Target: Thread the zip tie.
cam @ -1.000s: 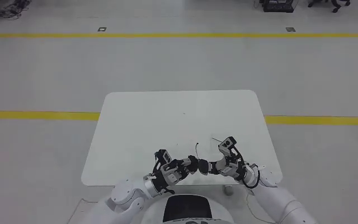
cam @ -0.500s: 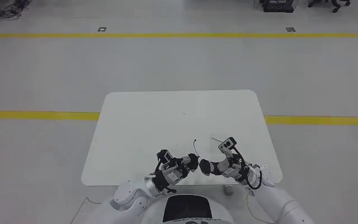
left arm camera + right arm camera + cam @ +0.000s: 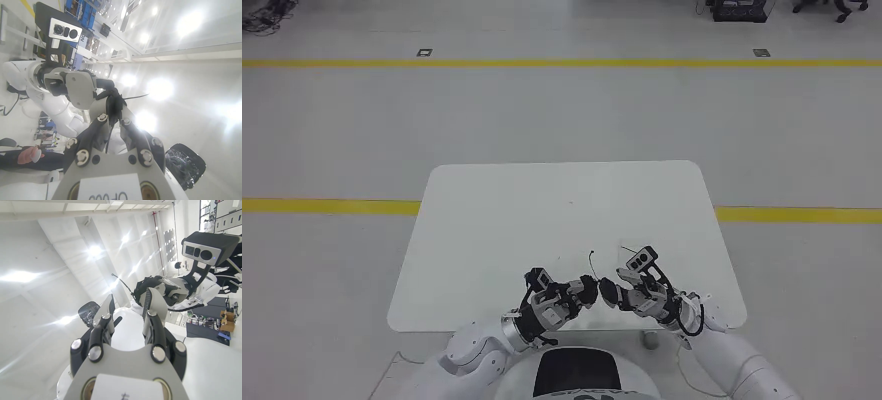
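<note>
Since half a second ago the right gripper (image 3: 608, 291) has come back in toward the left gripper (image 3: 587, 290), closing the small gap that had opened between them, and the camera on its wrist has swung a little toward the left arm. The zip tie (image 3: 593, 263) has hardly shifted.

It is a thin black strap, held up off the table (image 3: 542, 210) above the near edge, a little right of the middle. From above, one free length rises out of the left gripper and points away from the robot, ending in a small knob. In the left wrist view the strap runs between that gripper's fingers: one part trails back toward the palm, and a fine tail pokes out past the tips.

The left gripper's fingers are pressed together, pinching the strap near their tips. The right gripper's fingers stand spread with a clear gap and nothing between them. Its tips are just beside the left gripper's tips, the two facing each other. Whether a right finger touches the strap cannot be told.

Both forearms reach in from the robot's side and meet over the table's near part. A short thin dark mark (image 3: 626, 248) lies on the white top just beyond the right wrist; what it is cannot be made out. Around the table is pale floor with yellow lines (image 3: 332, 205).
</note>
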`<state>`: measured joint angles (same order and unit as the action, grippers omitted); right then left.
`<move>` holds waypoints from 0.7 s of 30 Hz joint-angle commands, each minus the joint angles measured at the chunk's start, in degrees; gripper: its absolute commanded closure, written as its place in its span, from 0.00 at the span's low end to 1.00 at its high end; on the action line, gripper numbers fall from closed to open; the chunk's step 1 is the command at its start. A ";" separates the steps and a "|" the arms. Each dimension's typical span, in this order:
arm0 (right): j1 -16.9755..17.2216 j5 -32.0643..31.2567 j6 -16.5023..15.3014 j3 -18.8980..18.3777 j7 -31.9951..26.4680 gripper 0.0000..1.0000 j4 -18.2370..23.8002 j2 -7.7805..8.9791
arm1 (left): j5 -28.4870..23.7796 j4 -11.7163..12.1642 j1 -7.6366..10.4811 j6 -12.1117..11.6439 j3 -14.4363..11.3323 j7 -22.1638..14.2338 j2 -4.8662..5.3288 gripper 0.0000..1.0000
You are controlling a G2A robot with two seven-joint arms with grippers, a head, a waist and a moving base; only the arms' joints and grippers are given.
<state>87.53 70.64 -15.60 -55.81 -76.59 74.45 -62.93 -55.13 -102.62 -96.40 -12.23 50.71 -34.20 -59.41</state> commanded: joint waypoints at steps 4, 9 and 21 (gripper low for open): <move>-0.42 0.26 0.26 0.40 -0.75 0.75 -0.46 -0.59 | 0.00 0.00 0.00 0.00 0.00 0.00 0.00 1.00; -0.60 0.28 0.47 0.54 -1.23 0.81 -0.80 -1.06 | 0.00 0.00 0.00 0.00 0.00 0.00 0.00 1.00; -0.58 0.11 0.85 -0.28 -2.57 0.85 -0.78 -1.81 | 0.00 0.00 0.00 0.00 0.00 0.00 0.00 1.00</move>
<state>86.96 70.74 -14.84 -56.05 -79.05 73.66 -64.68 -55.13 -102.62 -96.40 -12.23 50.71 -34.20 -59.41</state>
